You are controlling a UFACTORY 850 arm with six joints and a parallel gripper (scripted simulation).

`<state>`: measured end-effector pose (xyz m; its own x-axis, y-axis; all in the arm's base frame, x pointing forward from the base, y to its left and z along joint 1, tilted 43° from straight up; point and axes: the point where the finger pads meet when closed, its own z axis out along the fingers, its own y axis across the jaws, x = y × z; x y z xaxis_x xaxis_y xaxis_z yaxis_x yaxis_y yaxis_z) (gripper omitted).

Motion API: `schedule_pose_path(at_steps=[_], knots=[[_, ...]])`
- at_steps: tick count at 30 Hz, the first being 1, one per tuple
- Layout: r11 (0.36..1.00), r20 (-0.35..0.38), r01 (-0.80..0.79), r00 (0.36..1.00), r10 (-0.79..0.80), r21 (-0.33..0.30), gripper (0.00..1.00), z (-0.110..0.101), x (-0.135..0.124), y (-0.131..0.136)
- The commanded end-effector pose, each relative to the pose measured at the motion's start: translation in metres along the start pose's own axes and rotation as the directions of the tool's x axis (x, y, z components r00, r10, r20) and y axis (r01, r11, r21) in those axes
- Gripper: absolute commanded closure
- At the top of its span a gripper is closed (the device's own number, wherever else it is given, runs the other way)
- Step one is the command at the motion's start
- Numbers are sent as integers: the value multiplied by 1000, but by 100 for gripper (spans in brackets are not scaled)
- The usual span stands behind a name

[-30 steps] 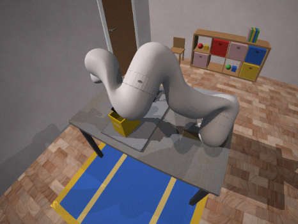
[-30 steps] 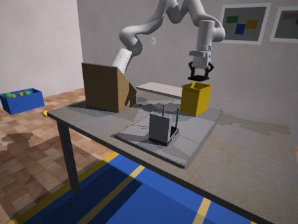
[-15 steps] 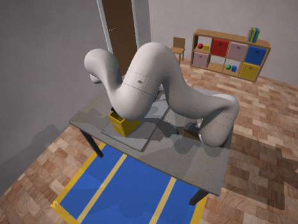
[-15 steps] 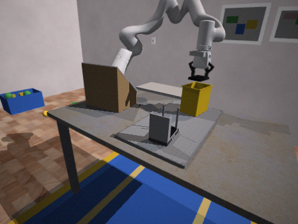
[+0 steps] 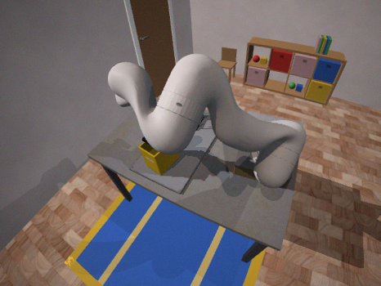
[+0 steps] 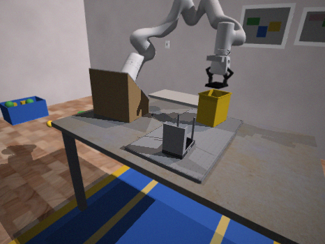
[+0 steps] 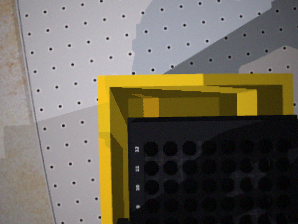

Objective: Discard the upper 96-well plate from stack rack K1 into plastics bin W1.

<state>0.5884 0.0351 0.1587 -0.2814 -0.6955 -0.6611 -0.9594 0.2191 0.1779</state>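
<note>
My gripper [image 6: 217,83] is shut on a black 96-well plate [image 6: 216,84] [image 7: 215,170] and holds it flat just above the open top of the yellow bin W1 [image 6: 213,107] [image 5: 156,158] [image 7: 107,150]. In the wrist view the plate covers most of the bin's mouth, and the bin's left and far rims show around it. The bin stands upright on the grey perforated mat [image 6: 209,153] [image 7: 65,65]. The grey stack rack K1 [image 6: 178,140] stands nearer the table's front, with a dark plate low inside it. In the top view the arm hides the gripper and the rack.
A brown cardboard wedge box [image 6: 116,95] stands at the table's left rear. A pale flat board [image 6: 173,96] lies behind the mat. The table [image 6: 265,167] has its front edge over a blue and yellow floor mat [image 6: 157,216].
</note>
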Motion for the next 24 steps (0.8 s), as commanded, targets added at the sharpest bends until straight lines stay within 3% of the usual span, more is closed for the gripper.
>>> schedule_pose_path(at_steps=[1, 24], knots=[[1000, 0, 1, 1000, -1, 2, 100, -1, 0, -1], [1000, 0, 1, 1000, -1, 2, 100, 26, 0, -1]])
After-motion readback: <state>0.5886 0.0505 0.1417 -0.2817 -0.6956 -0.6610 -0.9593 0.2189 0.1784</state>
